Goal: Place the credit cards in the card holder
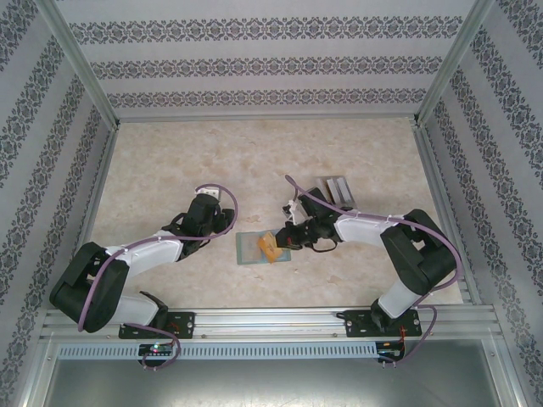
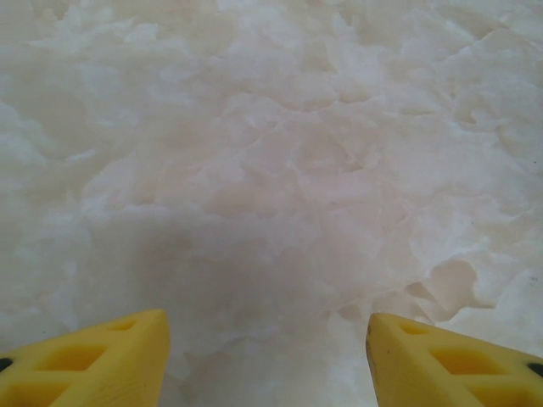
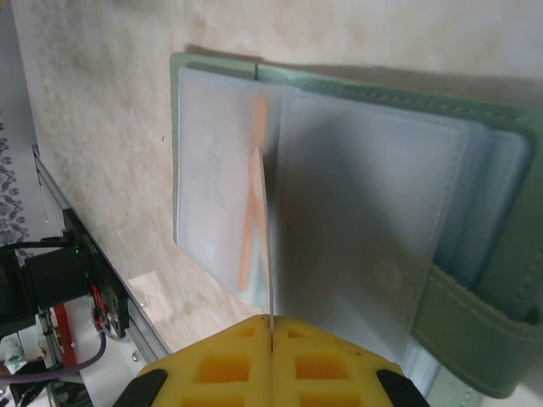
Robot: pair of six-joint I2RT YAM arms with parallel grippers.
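My right hand [image 3: 271, 332] pinches an orange card [image 1: 270, 248] over the open card holder [image 3: 365, 220] at center; my left hand [image 2: 267, 343] gapes above the tabletop [image 2: 271, 153].

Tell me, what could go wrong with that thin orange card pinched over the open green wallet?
1. The thin tan-orange plastic card, pinched edge-on in the right gripper, could miss a pocket mouth and skid across the frosted sleeves of the open sage-green bifold wallet.
2. The wallet lies loose; the open left gripper hovers over the pale marbled tabletop apart from it, so a push may slide it.
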